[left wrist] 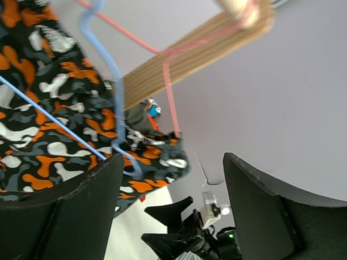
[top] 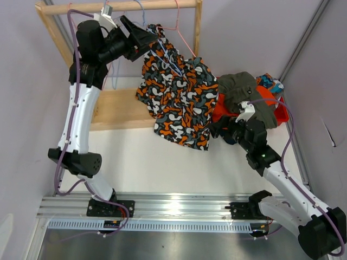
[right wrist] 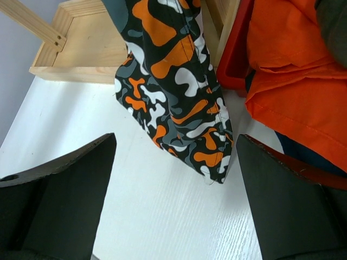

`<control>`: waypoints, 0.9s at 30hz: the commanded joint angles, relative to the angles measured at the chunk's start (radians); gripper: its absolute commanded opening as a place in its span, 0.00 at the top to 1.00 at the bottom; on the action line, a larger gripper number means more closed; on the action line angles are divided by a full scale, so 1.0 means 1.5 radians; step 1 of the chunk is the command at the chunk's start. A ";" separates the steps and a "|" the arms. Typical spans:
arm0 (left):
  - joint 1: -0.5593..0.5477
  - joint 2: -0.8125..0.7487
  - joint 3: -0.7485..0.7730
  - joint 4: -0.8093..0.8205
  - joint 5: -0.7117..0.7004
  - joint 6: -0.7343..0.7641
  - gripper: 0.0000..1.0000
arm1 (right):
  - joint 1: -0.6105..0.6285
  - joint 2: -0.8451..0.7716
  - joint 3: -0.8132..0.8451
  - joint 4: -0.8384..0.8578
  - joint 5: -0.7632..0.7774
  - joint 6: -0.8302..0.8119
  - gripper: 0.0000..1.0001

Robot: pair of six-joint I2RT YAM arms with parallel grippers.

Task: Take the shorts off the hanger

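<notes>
While blotch-print shorts (top: 176, 97) hang, hem near right gripper (right wrist: 176, 146), fingers spread.

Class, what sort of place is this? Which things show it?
Probably a robotics lab bench: left arm and right arm bolted to a rail, a wooden rack on a white table.

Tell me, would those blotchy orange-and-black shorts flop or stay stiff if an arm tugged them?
Probably floppy: the blotch-print shorts hang in loose folds. Likely light, since a thin pink hanger seems to carry them. A tug might swing hanger and all.
</notes>
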 commanded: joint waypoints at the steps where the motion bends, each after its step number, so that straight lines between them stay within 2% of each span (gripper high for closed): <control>1: -0.031 -0.072 0.045 0.002 0.011 0.018 0.22 | 0.005 -0.039 -0.007 -0.017 0.013 0.007 0.01; 6: -0.107 -0.083 0.063 -0.033 -0.025 0.062 0.24 | 0.007 -0.074 -0.015 -0.033 0.017 0.010 0.01; 12: -0.190 -0.006 0.135 -0.101 -0.124 0.152 0.26 | 0.010 -0.112 -0.021 -0.074 0.023 0.008 0.01; 20: -0.242 0.061 0.160 -0.133 -0.398 0.255 0.28 | 0.010 -0.148 -0.022 -0.114 0.036 -0.012 0.00; 27: -0.242 0.118 0.168 -0.082 -0.413 0.257 0.29 | 0.009 -0.141 -0.028 -0.105 0.027 -0.013 0.01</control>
